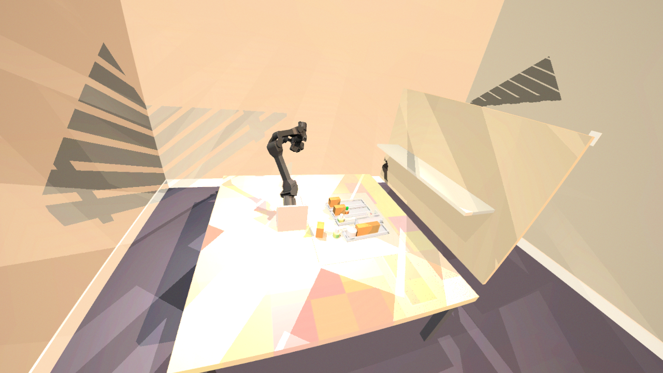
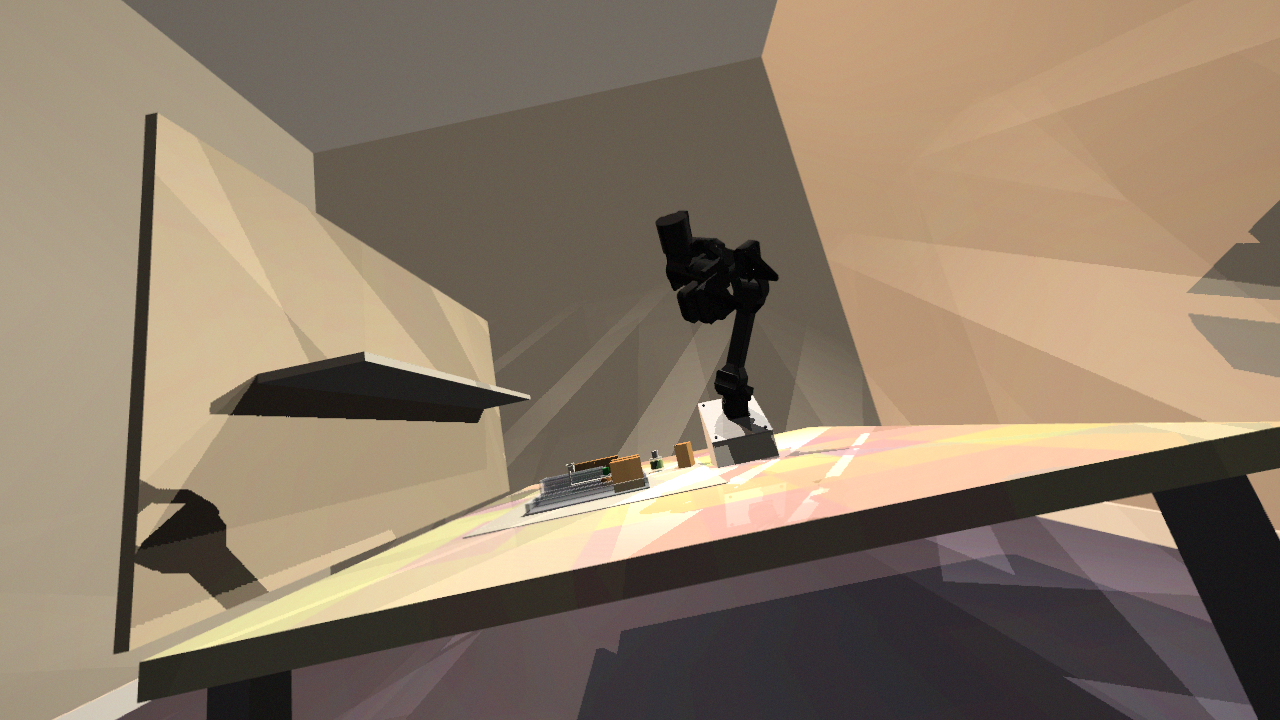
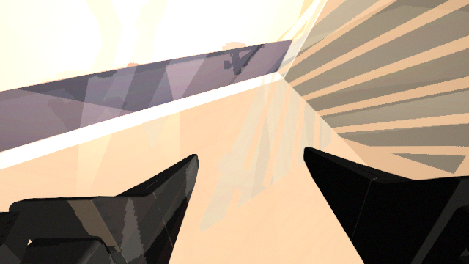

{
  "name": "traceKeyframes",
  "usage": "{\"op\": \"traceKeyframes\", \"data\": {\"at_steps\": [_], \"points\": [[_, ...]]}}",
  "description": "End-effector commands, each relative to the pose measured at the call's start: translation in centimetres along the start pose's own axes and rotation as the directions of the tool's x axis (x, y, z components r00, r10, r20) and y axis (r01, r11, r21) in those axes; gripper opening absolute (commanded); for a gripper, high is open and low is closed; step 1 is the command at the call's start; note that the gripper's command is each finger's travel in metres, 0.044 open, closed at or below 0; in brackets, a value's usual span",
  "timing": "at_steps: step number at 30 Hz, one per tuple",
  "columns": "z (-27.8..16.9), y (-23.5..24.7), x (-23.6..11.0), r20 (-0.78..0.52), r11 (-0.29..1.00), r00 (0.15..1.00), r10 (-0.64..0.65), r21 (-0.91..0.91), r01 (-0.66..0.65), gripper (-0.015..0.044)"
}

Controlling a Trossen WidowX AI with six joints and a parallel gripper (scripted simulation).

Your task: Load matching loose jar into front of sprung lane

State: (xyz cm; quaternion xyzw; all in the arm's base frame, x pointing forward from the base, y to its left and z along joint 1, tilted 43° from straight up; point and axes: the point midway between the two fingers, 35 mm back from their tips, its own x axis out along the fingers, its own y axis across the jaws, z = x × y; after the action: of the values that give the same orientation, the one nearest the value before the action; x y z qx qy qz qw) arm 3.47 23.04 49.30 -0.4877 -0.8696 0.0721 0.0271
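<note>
Just in front of the pale lane rack [image 1: 356, 217] on the bright patterned surface [image 1: 324, 297], the small green-lidded loose jar [image 1: 336, 234] stands beside an orange box [image 1: 319, 229]. A matching jar [image 1: 341, 217] sits in a lane. High above, the black hand [image 3: 250, 161] is spread wide, holding nothing.

Top view: strong light falls on the table [image 1: 259, 278], whose centre is washed out to near white, hiding surface detail. Striped, slatted shadows lie on the left wall [image 1: 92, 153] and on the far right wall. Exterior view: dim and backlit (the arm [image 2: 716, 286] reads as a black silhouette); the shelf [image 2: 375, 380] casts a dark shadow below itself. Wrist view: upper left overexposed; edges jagged, not blurred. Wide-angle stretch appears toward frame edges.
</note>
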Motion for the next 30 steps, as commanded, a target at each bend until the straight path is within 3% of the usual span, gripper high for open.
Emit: {"op": "traceKeyframes", "data": {"at_steps": [1, 4, 8, 12, 17, 24, 30], "points": [[0.0, 0.1, 0.0, 0.000, 1.000, 1.000, 0.003, 0.006, -0.003, 0.0426], [0.4, 2.0, -0.3, 0.002, 0.995, 0.999, 0.053, 0.089, -0.053, 0.0440], [1.9, 7.4, -1.9, 0.015, 0.925, 0.980, 0.198, 0.329, -0.192, 0.0440], [3.1, 12.1, -4.6, 0.026, 0.792, 0.934, 0.357, 0.522, -0.317, 0.0440], [6.9, 18.6, -8.7, 0.088, 0.491, 0.859, 0.504, 0.789, -0.369, 0.0440], [13.4, 24.9, -16.1, 0.203, -0.016, 0.719, 0.665, 0.966, -0.258, 0.0440], [20.6, 28.0, -23.3, 0.327, -0.418, 0.597, 0.733, 0.908, 0.015, 0.0440]]}}
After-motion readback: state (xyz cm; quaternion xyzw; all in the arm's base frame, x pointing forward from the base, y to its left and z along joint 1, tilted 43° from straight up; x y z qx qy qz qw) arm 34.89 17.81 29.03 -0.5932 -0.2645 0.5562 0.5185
